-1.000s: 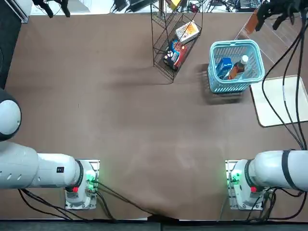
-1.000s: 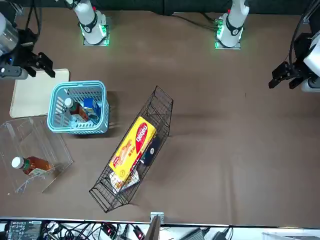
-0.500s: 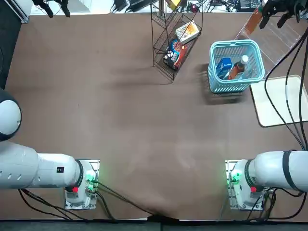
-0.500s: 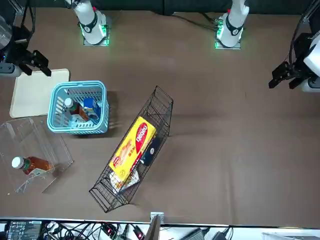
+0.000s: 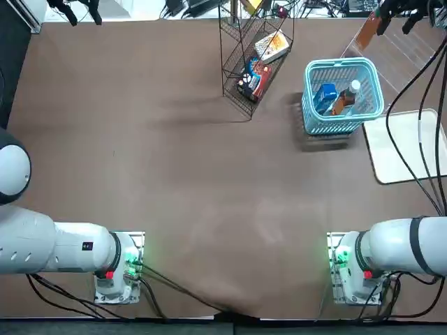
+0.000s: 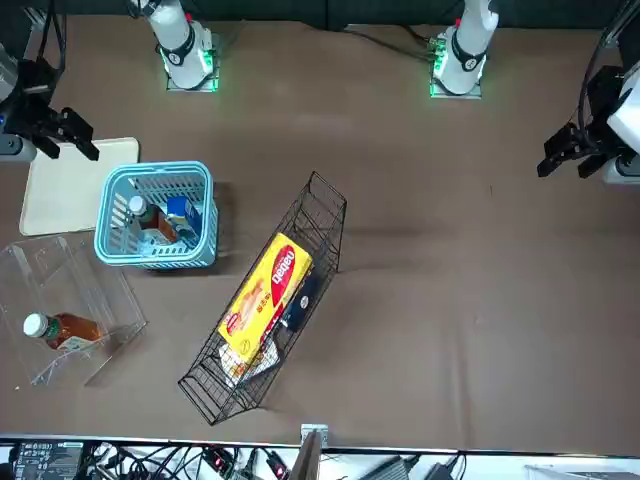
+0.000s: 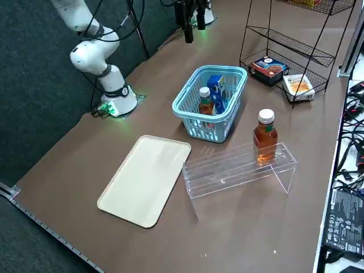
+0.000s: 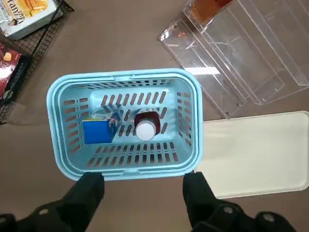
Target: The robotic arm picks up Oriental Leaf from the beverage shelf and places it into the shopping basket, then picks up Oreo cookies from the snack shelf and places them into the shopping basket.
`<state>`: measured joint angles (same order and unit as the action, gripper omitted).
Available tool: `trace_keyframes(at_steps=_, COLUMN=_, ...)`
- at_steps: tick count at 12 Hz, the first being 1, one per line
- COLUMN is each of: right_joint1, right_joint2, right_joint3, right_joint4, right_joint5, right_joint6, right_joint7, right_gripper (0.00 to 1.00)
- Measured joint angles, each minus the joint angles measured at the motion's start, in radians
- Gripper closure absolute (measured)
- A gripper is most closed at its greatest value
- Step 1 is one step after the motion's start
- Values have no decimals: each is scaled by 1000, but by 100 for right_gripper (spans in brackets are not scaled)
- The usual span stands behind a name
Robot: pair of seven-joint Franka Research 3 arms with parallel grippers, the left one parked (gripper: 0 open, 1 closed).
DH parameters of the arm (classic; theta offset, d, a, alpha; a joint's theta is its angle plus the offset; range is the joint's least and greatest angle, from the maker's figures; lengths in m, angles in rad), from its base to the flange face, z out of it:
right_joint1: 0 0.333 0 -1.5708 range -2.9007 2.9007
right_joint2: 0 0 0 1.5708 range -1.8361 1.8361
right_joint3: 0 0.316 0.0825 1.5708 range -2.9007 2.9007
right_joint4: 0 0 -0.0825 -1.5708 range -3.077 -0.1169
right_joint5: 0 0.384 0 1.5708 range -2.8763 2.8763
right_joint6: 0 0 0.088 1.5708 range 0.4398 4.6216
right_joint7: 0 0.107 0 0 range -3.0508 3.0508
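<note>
Though open, right pincer near basket

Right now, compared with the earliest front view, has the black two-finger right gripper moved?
Yes: in the front view, the right gripper has shifted slightly toward the picture's left, farther from the light blue slotted plastic basket.

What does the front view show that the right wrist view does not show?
Only the front view: the yellow packet on the snack shelf, and both arms' bases.

Only the right wrist view: the red face of the red-and-black packet.

Both: the shopping basket with the Oreo cookies and Oriental Leaf inside, the beverage shelf, the cream tray, and the right claw, open and raised near the tray.
</note>
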<state>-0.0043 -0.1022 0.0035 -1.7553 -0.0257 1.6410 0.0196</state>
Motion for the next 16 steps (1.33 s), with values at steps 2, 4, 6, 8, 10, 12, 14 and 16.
trace_keyframes(at_steps=2, right_joint1=1, right_joint2=6, right_joint3=0, right_joint4=3, right_joint5=0, right_joint6=1, right_joint7=0, right_gripper=0)
trace_keyframes(at_steps=4, right_joint1=3, right_joint2=9, right_joint3=0, right_joint4=3, right_joint5=0, right_joint6=1, right_joint7=1, right_gripper=0)
trace_keyframes(at_steps=6, right_joint1=6, right_joint2=11, right_joint3=0, right_joint4=3, right_joint5=0, right_joint6=1, right_joint7=1, right_gripper=0)
trace_keyframes(at_steps=8, right_joint1=7, right_joint2=12, right_joint3=0, right_joint4=5, right_joint5=0, right_joint6=2, right_joint7=1, right_gripper=0)
trace_keyframes(at_steps=10, right_joint1=7, right_joint2=13, right_joint3=0, right_joint4=7, right_joint5=0, right_joint6=2, right_joint7=1, right_gripper=0)
trace_keyframes(at_steps=12, right_joint1=8, right_joint2=15, right_joint3=0, right_joint4=9, right_joint5=0, right_joint6=2, right_joint7=2, right_gripper=0)
trace_keyframes(at_steps=14, right_joint1=10, right_joint2=15, right_joint3=0, right_joint4=10, right_joint5=0, right_joint6=2, right_joint7=2, right_gripper=0)
trace_keyframes(at_steps=16, right_joint1=11, right_joint2=15, right_joint3=0, right_joint4=10, right_joint5=0, right_joint6=2, right_joint7=3, right_gripper=0)
